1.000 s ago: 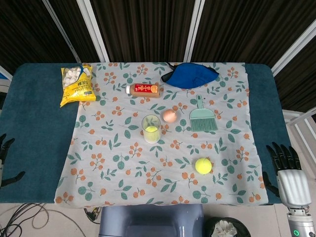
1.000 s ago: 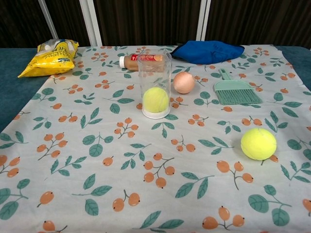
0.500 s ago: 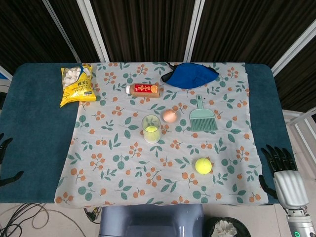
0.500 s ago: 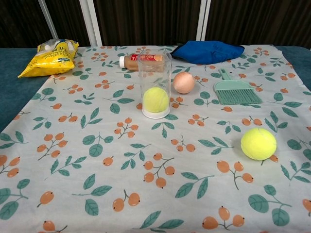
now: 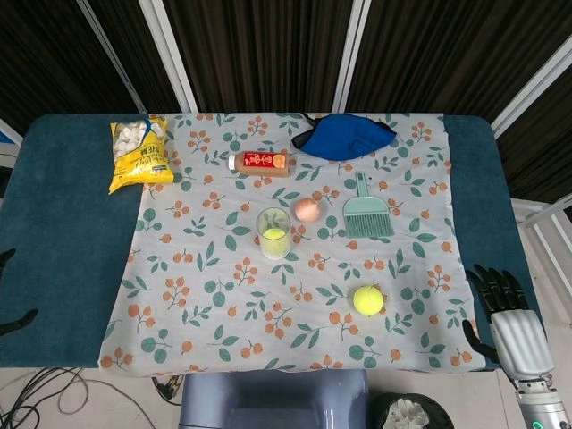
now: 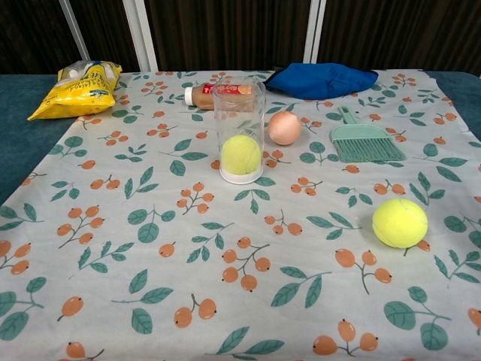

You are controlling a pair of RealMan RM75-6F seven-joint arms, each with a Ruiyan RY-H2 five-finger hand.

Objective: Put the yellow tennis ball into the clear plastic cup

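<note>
A teal table [image 5: 63, 223] under a floral cloth [image 5: 223, 295] stands before dark slatted panels [image 5: 259, 54] with white posts [image 5: 170, 54].

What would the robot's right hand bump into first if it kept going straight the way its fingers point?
Probably nothing soon. The right hand sits beside the table's right edge with fingers pointing away from the robot, along the bare blue tabletop. The tennis ball lies well off to its left.

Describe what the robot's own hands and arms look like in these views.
The right hand has black fingers, a silver-grey back plate and a grey wrist with a small green light low down. Of the left hand only black fingertips show at the head view's left edge. The chest view shows neither.
</note>
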